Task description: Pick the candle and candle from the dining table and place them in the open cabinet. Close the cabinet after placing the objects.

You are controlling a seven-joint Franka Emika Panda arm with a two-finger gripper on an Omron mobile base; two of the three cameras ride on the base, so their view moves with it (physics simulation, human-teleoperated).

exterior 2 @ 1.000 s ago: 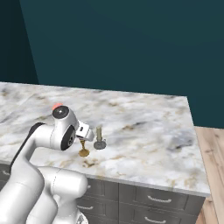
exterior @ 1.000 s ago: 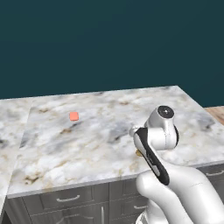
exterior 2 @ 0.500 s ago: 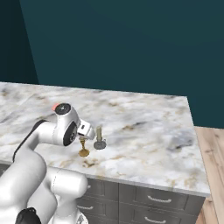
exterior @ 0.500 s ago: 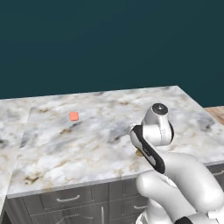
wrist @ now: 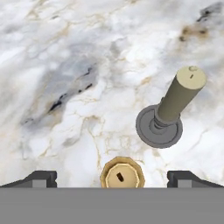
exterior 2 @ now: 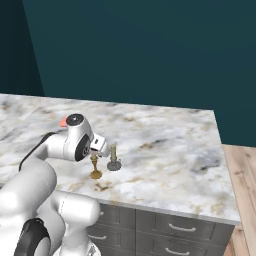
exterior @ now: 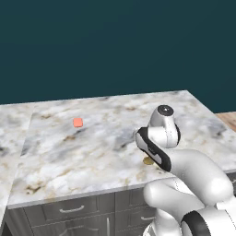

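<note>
Two candles, brass-held (wrist: pixel 122 176) and grey-held (wrist: pixel 168 114), and seemingly one orange block (exterior: pixel 78 122).

My white arm bends up from its base, folds over at the elbow and reaches forward and down. The round wrist sits at the top of the bend, with its dark cap facing up. My gripper (wrist: pixel 112 178) points almost straight down. Its two dark fingertips (wrist: pixel 40 178) stand far apart, one on each side, wide open. Nothing is pinched between them. In the right base view the hand (exterior 2: pixel 98 145) pokes out just past the wrist.
</note>
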